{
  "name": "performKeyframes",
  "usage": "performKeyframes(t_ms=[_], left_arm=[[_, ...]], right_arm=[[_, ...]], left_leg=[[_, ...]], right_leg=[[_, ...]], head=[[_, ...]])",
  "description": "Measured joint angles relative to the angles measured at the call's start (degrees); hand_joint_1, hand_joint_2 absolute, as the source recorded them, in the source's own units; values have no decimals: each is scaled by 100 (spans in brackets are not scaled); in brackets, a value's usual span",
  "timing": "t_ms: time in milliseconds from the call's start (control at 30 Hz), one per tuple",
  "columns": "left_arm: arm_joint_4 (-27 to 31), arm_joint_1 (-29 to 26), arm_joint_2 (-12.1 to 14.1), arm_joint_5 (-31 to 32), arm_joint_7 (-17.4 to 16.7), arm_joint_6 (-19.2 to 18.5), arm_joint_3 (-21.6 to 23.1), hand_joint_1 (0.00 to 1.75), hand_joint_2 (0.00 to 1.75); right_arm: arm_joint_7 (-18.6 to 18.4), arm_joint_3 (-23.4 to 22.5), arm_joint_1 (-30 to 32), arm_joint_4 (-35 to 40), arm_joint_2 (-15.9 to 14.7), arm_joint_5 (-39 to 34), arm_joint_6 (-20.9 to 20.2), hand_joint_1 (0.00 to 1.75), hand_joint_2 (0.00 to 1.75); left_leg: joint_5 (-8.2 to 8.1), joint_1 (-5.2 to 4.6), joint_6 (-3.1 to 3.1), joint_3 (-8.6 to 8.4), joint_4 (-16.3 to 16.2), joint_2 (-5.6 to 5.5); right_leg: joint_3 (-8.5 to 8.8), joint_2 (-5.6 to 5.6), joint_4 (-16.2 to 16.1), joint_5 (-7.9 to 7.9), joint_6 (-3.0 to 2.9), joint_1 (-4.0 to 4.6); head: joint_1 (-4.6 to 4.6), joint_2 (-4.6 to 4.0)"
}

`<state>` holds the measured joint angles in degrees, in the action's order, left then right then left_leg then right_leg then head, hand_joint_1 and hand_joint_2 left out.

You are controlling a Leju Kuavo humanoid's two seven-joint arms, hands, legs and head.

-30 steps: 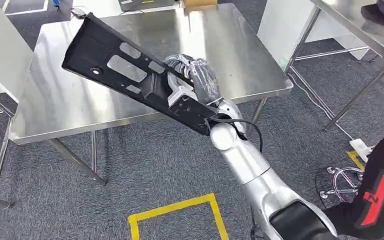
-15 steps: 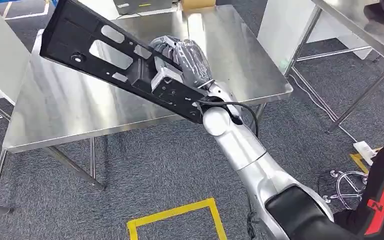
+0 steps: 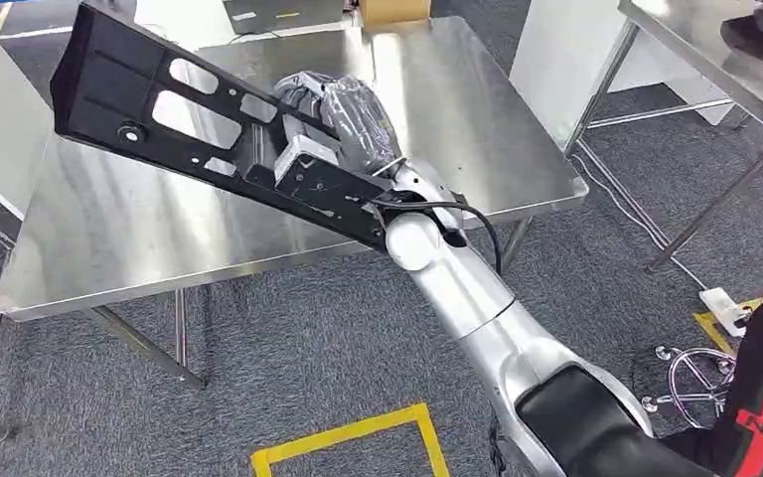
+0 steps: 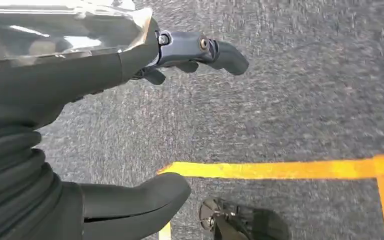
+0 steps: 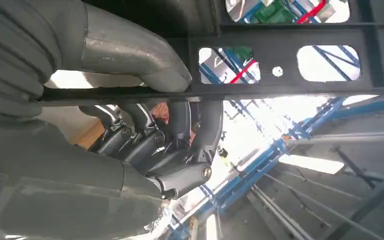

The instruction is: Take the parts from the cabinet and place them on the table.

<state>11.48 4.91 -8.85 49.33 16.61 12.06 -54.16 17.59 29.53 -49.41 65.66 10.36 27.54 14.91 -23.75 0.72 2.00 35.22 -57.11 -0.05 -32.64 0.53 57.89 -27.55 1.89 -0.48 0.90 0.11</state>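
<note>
The right hand point(image 3: 343, 114) is clamped on a long black part point(image 3: 159, 109), a flat bracket with several cut-out windows and small holes. Seen from the head view, the part is held in the air over the steel table point(image 3: 477, 129), not touching it. It slants, with its far end raised above the table's far left corner and its near end just past the table's front edge, beside the silver forearm point(image 3: 457, 288). The hand grips it about two thirds of the way along, over the middle of the table.

The right wrist view gives what the head view hides: the thick grey thumb point(image 5: 140, 62) lies along one face of the part point(image 5: 290, 45), and the darker fingers point(image 5: 180, 150) curl round behind its edge, so the bracket is pinched between them. Through the cut-outs that view looks up at blue roof beams point(image 5: 280, 145) and bright ceiling lights.

The left hand point(image 4: 130, 125) appears in the left wrist view, hanging over grey carpet point(image 4: 305, 90) well away from the table. Its thumb point(image 4: 145, 197) and dark fingers point(image 4: 215, 50) are spread apart with nothing between them. A yellow tape line point(image 4: 280, 169) runs across the carpet under it.

Back in the head view, a yellow tape square point(image 3: 358, 437) marks the carpet in front of the table. A cardboard box point(image 3: 392, 10) sits at the table's far edge. A second steel table point(image 3: 715, 60) stands off to the right of the first, and a person's dark sleeve with a red mark point(image 3: 755, 417) shows near the robot's right arm.
</note>
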Motion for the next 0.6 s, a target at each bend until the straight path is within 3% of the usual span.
performKeyframes(t_ms=[33, 133, 167, 200, 233, 300, 333, 400, 467, 500, 533, 600], left_arm=[[0, 1, -2, 0, 0, 0, 0, 0, 175], [0, 8, 0, 2, 2, -9, 0, 0, 175], [0, 6, 0, 11, 2, -22, 0, 0, 175], [0, 6, 0, 15, 2, -26, 0, 0, 175], [0, 0, 0, 26, 4, -28, 0, 0, 175], [0, 1, -11, 44, 7, -59, 0, 0, 175], [0, 2, -11, 46, 7, -59, 0, 0, 175], [0, 3, -11, 55, 7, -61, 0, 0, 175], [0, 6, -11, 55, 24, -61, 0, 0, 175], [7, 7, -5, 55, 42, -66, 0, 0, 175], [7, 8, -5, 59, 61, -66, 0, 0, 175], [4, 10, -11, 72, 70, -68, 2, 0, 175]], right_arm=[[2, 5, -24, -2, 0, -2, 0, 175, 175], [-15, 9, -6, -24, -17, -4, -13, 175, 175], [-22, 9, 29, -46, -35, -2, -20, 175, 175], [-24, 9, 49, -55, -39, 0, -22, 175, 175], [-26, 9, 61, -61, -39, 7, -33, 175, 175], [-37, 9, 54, -61, -39, 28, -35, 175, 175], [-37, 9, 52, -65, -39, 41, -35, 175, 175], [-57, 9, 59, -63, -30, 79, -35, 175, 175], [-61, 9, 54, -63, -33, 111, -35, 175, 175], [-68, 9, 60, -46, -20, 140, -35, 175, 175], [-77, 9, 51, -46, -13, 155, -35, 175, 175], [-85, 11, 52, -46, -9, 197, -35, 175, 175]], left_leg=[[-21, -9, 36, -25, 21, -5], [-76, -19, 113, -76, 18, -7], [-102, -22, 110, -107, 16, -18], [-126, -21, 108, -135, 15, -25], [-163, -21, 94, -187, 11, -35], [-245, -21, 52, -289, 8, -43], [-289, -53, 13, -301, -8, -43], [-350, -57, -43, -316, -20, -38], [-383, -22, -107, -343, 0, -12], [-430, 8, -157, -323, -28, -15], [-499, -5, -183, -307, -169, -7], [-883, 30, -242, 186, -1091, -12]], right_leg=[[-106, -12, 231, -85, -7, -3], [-872, -10, 1557, -483, -61, -11], [-1081, -11, 1823, -478, -33, -12], [-1102, -11, 1754, -392, 4, -14], [-958, -13, 1348, -144, 73, -15], [-483, -52, 228, 375, 149, -34], [-358, -83, -83, 460, 111, -20], [-317, -66, -72, 437, 0, -18], [-306, -38, -77, 407, -72, 11], [-228, -24, -119, 404, -114, -76], [-191, -24, -119, 372, -159, -65], [-119, -24, -119, 305, -234, -62]], head=[[-4, 0], [9, 0], [9, 0], [9, 0], [9, 0], [13, 0], [18, 0], [0, 0], [6, 0], [9, 0], [-7, 0], [-31, 0]])
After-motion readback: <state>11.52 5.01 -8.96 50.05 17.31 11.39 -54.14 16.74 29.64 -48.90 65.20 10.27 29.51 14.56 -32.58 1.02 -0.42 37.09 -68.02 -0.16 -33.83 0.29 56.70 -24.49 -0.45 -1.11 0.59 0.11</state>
